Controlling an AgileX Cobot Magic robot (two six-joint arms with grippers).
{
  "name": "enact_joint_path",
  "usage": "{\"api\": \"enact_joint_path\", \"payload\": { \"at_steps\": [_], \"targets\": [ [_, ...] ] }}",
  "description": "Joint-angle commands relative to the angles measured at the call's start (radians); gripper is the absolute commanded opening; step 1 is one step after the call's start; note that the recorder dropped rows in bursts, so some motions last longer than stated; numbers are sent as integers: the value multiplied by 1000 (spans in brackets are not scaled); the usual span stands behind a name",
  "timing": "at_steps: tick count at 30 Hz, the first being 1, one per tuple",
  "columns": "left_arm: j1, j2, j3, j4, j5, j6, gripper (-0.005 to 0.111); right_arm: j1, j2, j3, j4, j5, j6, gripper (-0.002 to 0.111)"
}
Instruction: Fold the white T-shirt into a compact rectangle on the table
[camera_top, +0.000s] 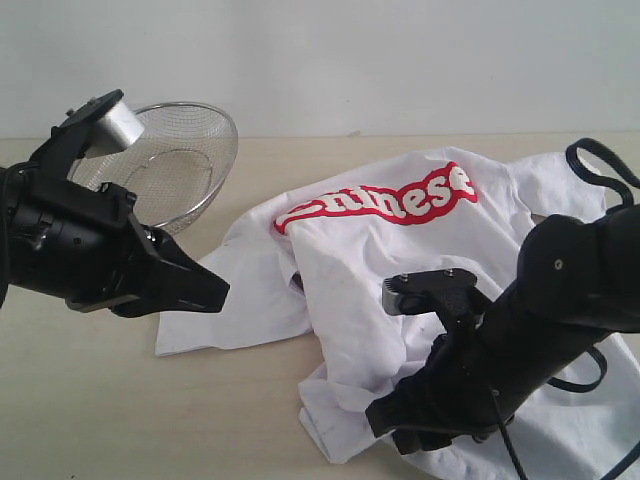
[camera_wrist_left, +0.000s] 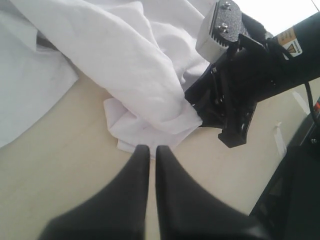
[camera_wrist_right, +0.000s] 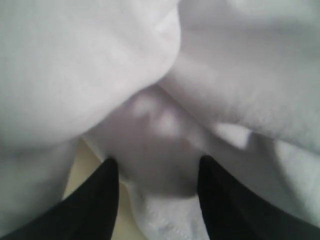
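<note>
The white T-shirt (camera_top: 370, 260) lies crumpled on the table (camera_top: 100, 400), with its red lettering (camera_top: 385, 205) facing up towards the back. My left gripper (camera_top: 222, 292) hovers shut and empty just left of the shirt; in the left wrist view its tips (camera_wrist_left: 151, 148) point at a folded hem corner (camera_wrist_left: 130, 132). My right gripper (camera_top: 385, 425) is down at the shirt's near edge. Its fingers (camera_wrist_right: 107, 172) stand open around a bunch of shirt cloth (camera_wrist_right: 155, 135), and a strip of table shows beside one finger.
A round wire-mesh basket (camera_top: 185, 150) stands tilted at the back left, behind my left arm. The right arm's black cable (camera_top: 600, 165) loops over the shirt's right side. Bare tabletop (camera_wrist_left: 60, 170) stretches left of and in front of the shirt.
</note>
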Motion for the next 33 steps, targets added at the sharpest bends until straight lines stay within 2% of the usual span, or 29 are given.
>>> {"api": "enact_joint_path", "payload": {
  "at_steps": [1,3,5,10,19,27,33],
  "targets": [
    [-5,-6,3,0,-5,-5,4,3,70,4,-11,-9,1,46],
    [-5,-6,3,0,-5,-5,4,3,89,4,-11,-2,7,45],
    [-5,-6,3,0,-5,-5,4,3,102,4,-11,8,17,38],
    [-5,-6,3,0,-5,-5,4,3,104,4,-43,59,15,0],
    [-5,-13,3,0,-6,-5,4,3,77,4,-53,226,5,0],
    [-5,-26,-8,0,-2,-13,4,3,-53,4,-53,382,-19,0],
    [-5,-26,-32,0,13,-17,4,95,-63,10,-56,383,-19,0]
  ]
}}
